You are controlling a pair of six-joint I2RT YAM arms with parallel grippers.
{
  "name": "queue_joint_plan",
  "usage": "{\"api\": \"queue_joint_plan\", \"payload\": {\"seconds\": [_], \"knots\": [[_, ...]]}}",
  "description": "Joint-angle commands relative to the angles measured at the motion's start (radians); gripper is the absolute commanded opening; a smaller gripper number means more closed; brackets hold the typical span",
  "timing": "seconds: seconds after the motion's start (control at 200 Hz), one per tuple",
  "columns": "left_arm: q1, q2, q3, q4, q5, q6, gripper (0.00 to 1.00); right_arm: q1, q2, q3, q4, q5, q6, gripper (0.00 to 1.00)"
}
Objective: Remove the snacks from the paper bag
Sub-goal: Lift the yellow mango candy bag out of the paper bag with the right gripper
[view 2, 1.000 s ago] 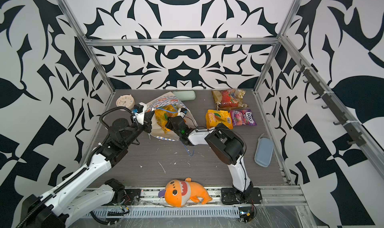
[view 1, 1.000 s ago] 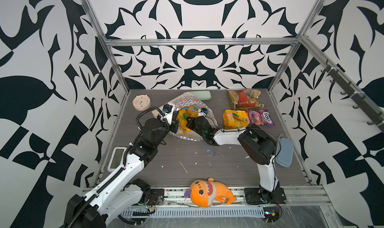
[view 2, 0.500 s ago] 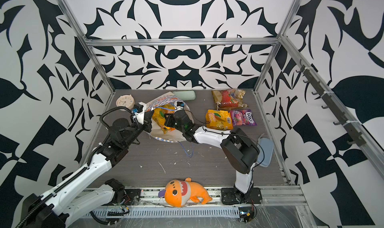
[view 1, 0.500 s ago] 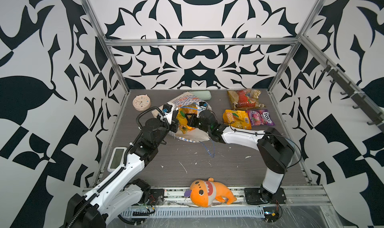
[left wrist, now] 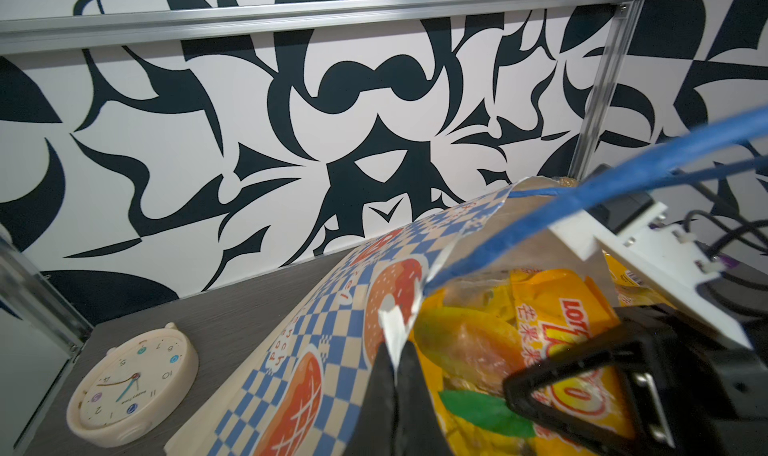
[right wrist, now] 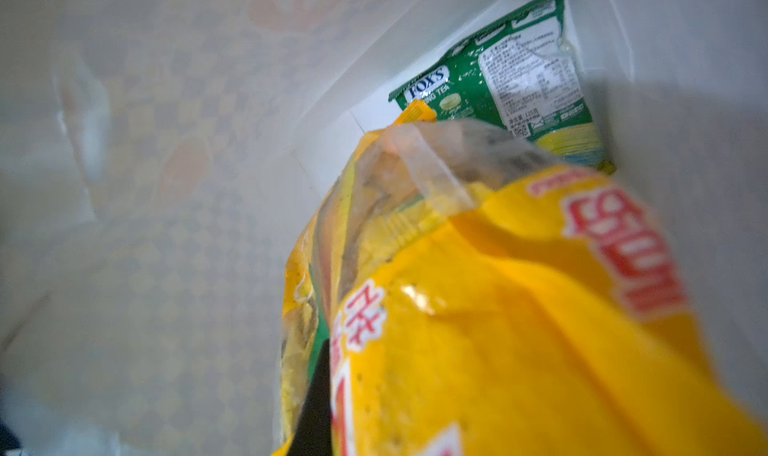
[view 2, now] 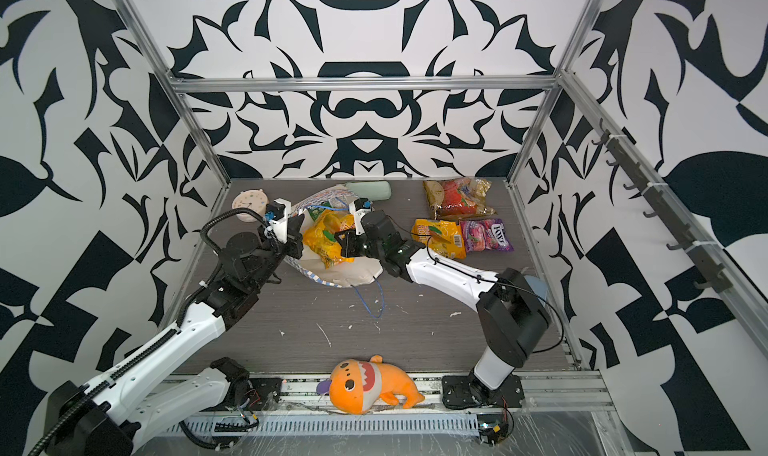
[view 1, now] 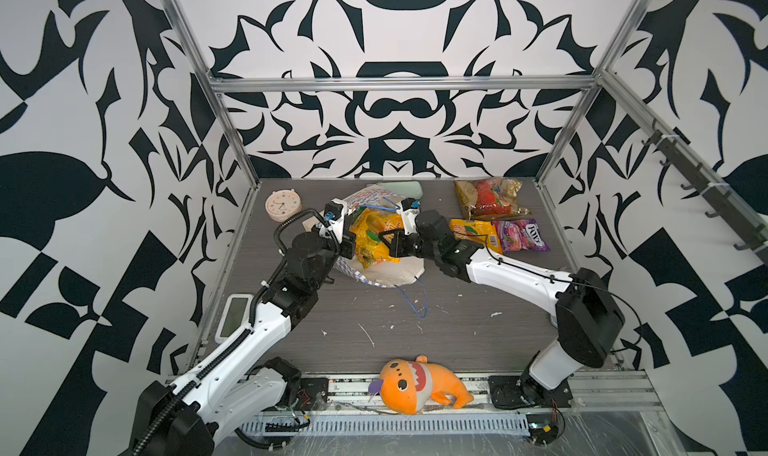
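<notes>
While the yellow packet [view 1: 370, 235] sits half out of the mouth of the paper bag [view 1: 386, 273], the step in hand looks to be drawing it clear. That should go best as a slow, straight pull along the bag's own length, with the bag pinned so it does not slide after the packet. Glossy film can slip from a pinch, so haste would be unwise.

The right jaws are clenched on that packet just inside the bag's mouth. The left jaws are shut tight on the bag's white rim [left wrist: 392, 321], on the side of the mouth away from the right arm. They hold the bag tilted with its mouth spread.

A blue cord handle [left wrist: 540, 213] crosses the mouth above the packet and could snag, so the pull ought to pass beneath it.

Deeper inside the bag, against its white wall, lies a green Fox's packet [right wrist: 519, 84], not yet out. On the counter [view 1: 374, 333], beside the bag on the right arm's side, lies an orange packet [view 1: 473, 231]. A purple packet [view 1: 521, 235] lies just past it. A clear packet [view 1: 488, 196] of red and yellow contents lies farther from the bag, towards the back wall.
</notes>
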Motion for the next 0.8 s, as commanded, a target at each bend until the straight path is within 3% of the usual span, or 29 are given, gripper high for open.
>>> {"api": "queue_joint_plan", "payload": {"seconds": [0.0,0.33,0.625,0.795], "knots": [[0.002,0.018,0.035,-0.017,-0.079,-0.007,0.0,-0.034,-0.124,0.071,0.009,-0.125,-0.126,0.0],[0.009,0.054,0.077,-0.037,-0.138,-0.02,0.0,-0.137,-0.285,0.046,-0.103,-0.267,-0.209,0.0],[0.02,0.052,0.073,-0.019,-0.151,-0.017,0.0,-0.391,-0.428,0.045,-0.261,-0.472,-0.246,0.0],[0.031,0.053,0.076,-0.02,-0.177,-0.022,0.0,-0.482,-0.477,0.045,-0.296,-0.502,-0.24,0.0]]}}
